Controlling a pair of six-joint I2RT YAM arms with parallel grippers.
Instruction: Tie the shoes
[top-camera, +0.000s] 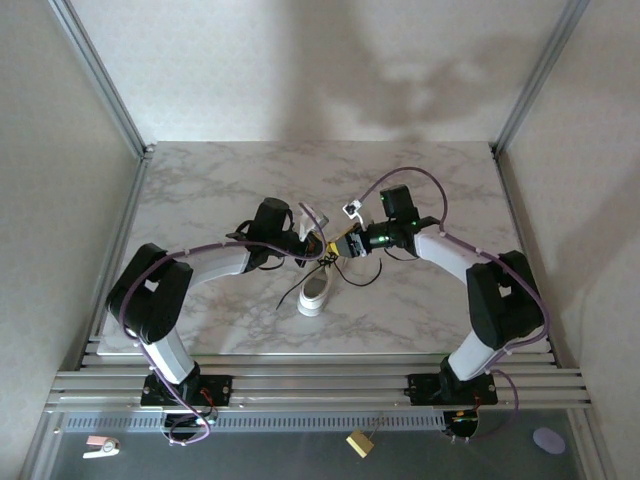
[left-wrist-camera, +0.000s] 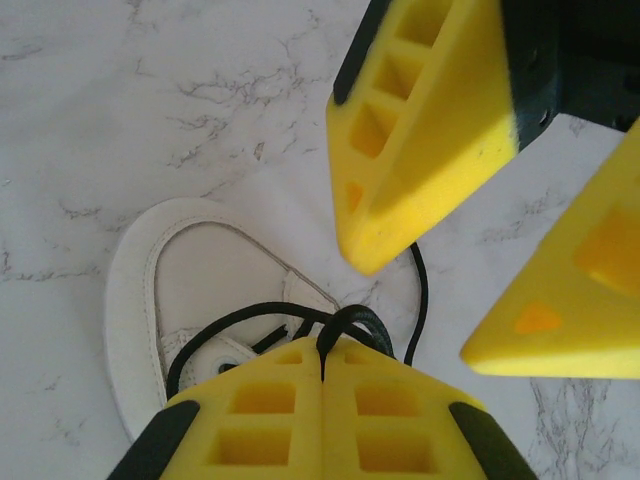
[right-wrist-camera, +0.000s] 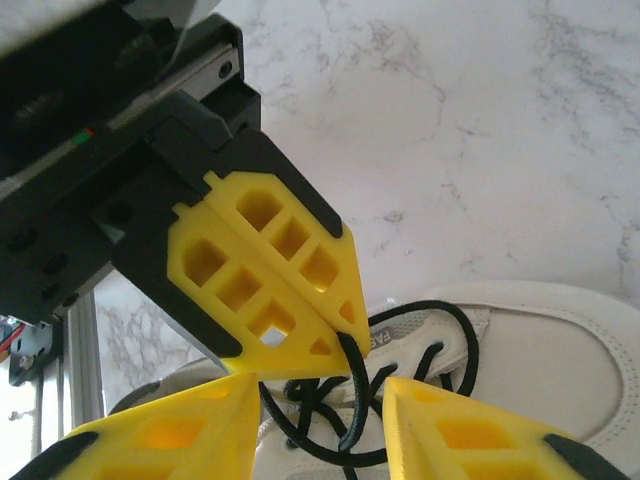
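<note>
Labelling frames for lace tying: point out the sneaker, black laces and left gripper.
sneaker (left-wrist-camera: 205, 268): left wrist view, white upper
black laces (left-wrist-camera: 352, 317): left wrist view, loop at the fingertips
left gripper (left-wrist-camera: 322, 358): left wrist view, between its shut fingertips

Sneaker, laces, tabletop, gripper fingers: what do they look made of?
Sneaker: white, smooth and matte with stitched seams; looks like leather or a synthetic.
Laces: thin black cord, likely woven textile.
Tabletop: white with grey marble veining and a slight sheen; stone or printed laminate, can't tell.
Fingers: bright yellow matte plastic with open pockets, possibly printed.
</note>
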